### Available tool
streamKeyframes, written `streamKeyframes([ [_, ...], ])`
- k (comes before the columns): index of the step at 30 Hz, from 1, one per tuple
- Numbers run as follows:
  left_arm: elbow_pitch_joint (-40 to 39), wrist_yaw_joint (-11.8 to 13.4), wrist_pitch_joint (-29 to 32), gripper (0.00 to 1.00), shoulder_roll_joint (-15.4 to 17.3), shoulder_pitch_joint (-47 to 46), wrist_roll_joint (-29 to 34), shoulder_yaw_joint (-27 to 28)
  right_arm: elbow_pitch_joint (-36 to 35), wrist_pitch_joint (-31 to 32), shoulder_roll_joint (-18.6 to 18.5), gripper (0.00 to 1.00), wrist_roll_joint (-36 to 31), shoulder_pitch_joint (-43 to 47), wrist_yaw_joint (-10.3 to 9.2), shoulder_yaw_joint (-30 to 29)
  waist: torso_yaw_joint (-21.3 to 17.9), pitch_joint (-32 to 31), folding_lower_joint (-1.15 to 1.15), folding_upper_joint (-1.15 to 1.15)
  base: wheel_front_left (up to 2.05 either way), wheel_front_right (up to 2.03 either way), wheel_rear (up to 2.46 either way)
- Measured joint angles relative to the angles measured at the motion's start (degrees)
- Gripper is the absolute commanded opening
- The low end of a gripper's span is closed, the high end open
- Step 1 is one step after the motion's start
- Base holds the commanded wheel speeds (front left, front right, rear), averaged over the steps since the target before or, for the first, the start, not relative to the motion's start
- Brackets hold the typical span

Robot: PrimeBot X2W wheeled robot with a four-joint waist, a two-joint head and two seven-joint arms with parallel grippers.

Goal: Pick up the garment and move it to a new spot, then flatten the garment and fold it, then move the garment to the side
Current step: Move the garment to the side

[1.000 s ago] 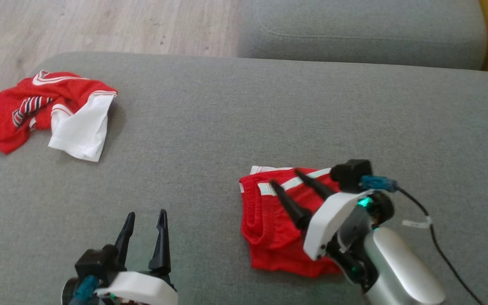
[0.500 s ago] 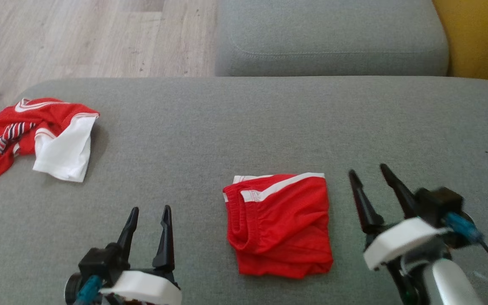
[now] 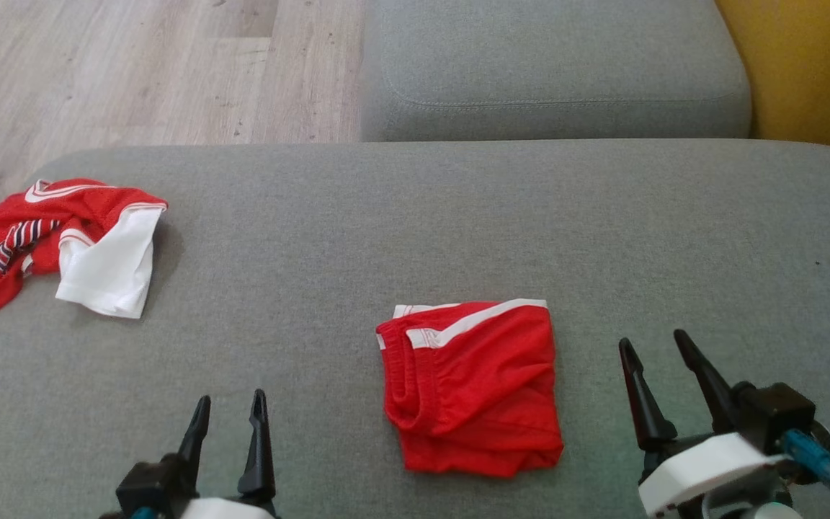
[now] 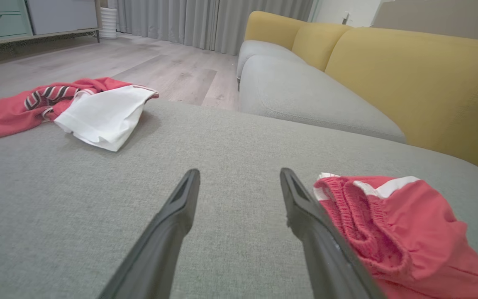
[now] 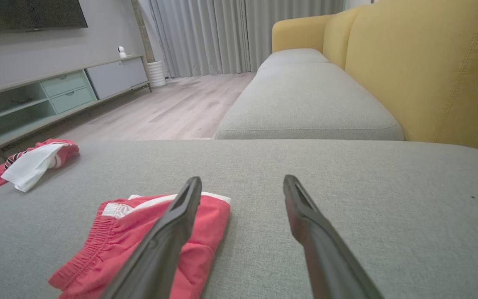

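Note:
The garment (image 3: 472,389) is a pair of red shorts with white trim, folded into a rough square on the grey sofa cushion (image 3: 415,216). It lies free, with nothing touching it. My right gripper (image 3: 653,339) stands open just right of it, fingers empty. My left gripper (image 3: 231,396) is open to its left, also empty. In the left wrist view the garment (image 4: 409,232) lies right of my open left gripper (image 4: 240,172). The right wrist view shows the garment (image 5: 118,236) partly behind the left finger of my open right gripper (image 5: 242,178).
A crumpled red and white shirt (image 3: 62,238) lies near the cushion's left edge. A second grey cushion (image 3: 552,72) lies beyond, with the yellow sofa back (image 3: 811,65) at the right. Wooden floor (image 3: 134,65) lies at the far left.
My right gripper has drawn back off the garment and now stands to its right. The head view has shifted. The garment stays folded where it lay.

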Motion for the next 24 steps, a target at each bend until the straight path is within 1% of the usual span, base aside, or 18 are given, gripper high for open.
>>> streamKeyframes([
  [2,-0.27,0.38,0.01,1.0,0.05,0.47,0.0,0.04,0.04,-0.45,0.0,1.0,-0.66,-0.03,0.0,-0.29,0.08,0.0,0.0,0.0,0.0,0.0,0.0],
  [14,-0.54,0.37,0.03,1.0,0.66,0.85,-0.41,0.22,1.57,-0.51,0.02,1.0,-0.77,-0.02,0.0,-1.02,0.6,0.13,0.0,0.0,0.0,0.0,0.0],
  [19,-1.6,0.82,0.11,1.0,0.67,0.81,-0.4,0.12,2.12,-0.47,0.02,1.0,-0.78,-0.09,0.0,-1.63,0.92,0.46,0.0,0.0,0.0,0.0,0.0],
  [21,-1.7,0.86,0.12,1.0,0.67,0.74,-0.38,-0.09,3.04,0.24,0.03,1.0,-0.99,-0.24,0.0,-1.83,1.32,0.69,0.0,0.0,0.0,0.0,0.0],
  [23,-1.74,0.76,0.16,1.0,0.66,0.71,-0.38,-0.31,4.27,2.23,0.03,1.0,-2.54,-0.47,0.0,-1.58,1.9,0.94,0.0,0.0,0.0,0.0,0.0],
  [24,-1.75,0.7,0.19,1.0,0.66,0.7,-0.37,-0.38,5.02,3.43,0.03,1.0,-2.23,-0.92,0.0,-1.23,2.23,1.07,0.0,0.0,0.0,0.0,0.0],
])
